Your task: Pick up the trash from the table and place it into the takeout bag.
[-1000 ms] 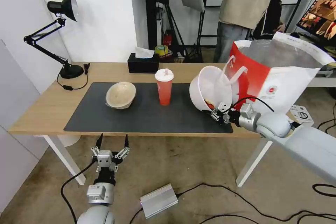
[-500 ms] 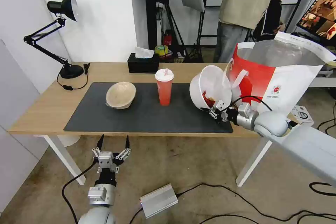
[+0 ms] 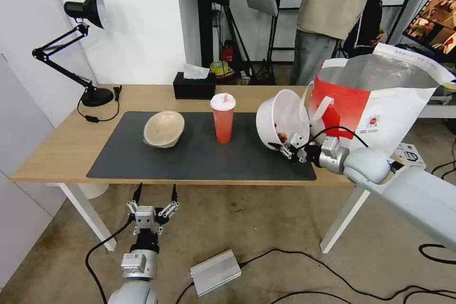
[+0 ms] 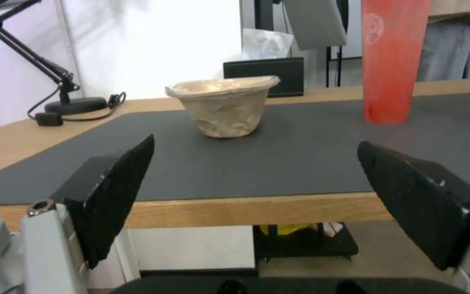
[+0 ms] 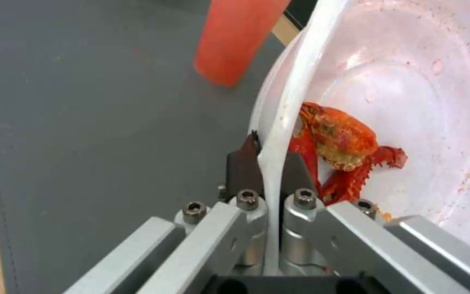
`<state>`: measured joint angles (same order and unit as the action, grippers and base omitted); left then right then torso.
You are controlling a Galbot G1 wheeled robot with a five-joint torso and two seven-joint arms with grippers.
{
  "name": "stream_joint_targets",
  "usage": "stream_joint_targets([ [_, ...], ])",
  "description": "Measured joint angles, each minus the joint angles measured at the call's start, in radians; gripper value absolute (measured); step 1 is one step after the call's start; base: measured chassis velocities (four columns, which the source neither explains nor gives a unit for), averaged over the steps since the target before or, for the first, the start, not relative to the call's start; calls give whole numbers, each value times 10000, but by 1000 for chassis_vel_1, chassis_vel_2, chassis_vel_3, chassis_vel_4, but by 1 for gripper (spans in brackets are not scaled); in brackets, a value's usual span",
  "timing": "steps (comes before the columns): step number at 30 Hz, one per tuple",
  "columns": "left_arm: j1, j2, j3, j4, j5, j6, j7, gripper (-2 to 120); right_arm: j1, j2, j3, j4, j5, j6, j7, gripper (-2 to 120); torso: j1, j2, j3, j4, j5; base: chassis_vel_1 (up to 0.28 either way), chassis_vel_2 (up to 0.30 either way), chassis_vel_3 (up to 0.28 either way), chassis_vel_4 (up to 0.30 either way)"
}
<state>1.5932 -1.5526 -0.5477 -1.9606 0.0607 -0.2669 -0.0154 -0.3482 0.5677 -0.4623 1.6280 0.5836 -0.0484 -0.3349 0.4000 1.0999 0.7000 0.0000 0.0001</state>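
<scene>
My right gripper is shut on the rim of the large white round bowl, which is tipped on edge above the dark mat, with red crayfish scraps inside. The white-and-red takeout bag stands open just right of the bowl. Left of the bowl stands the tall red cup with its lid and straw, upright on the mat. The beige paper-pulp bowl sits farther left. Below the table's front edge my left gripper hangs open.
A black tissue box and a black desk lamp stand at the table's back. A silver box and cables lie on the floor. People stand behind the bag.
My right gripper has lifted the white bowl slightly up and left, tipping it further. The takeout bag stands about where it was. The left arm barely moved.
</scene>
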Motion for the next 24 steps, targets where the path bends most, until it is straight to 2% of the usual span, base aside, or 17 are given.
stream_joint_targets([
  [24,130,-15,27,-181,30,-36,0,100,10,-657,60,1285,-47,-60,24,0,0,1,0,0,-1,0,0,0,0],
])
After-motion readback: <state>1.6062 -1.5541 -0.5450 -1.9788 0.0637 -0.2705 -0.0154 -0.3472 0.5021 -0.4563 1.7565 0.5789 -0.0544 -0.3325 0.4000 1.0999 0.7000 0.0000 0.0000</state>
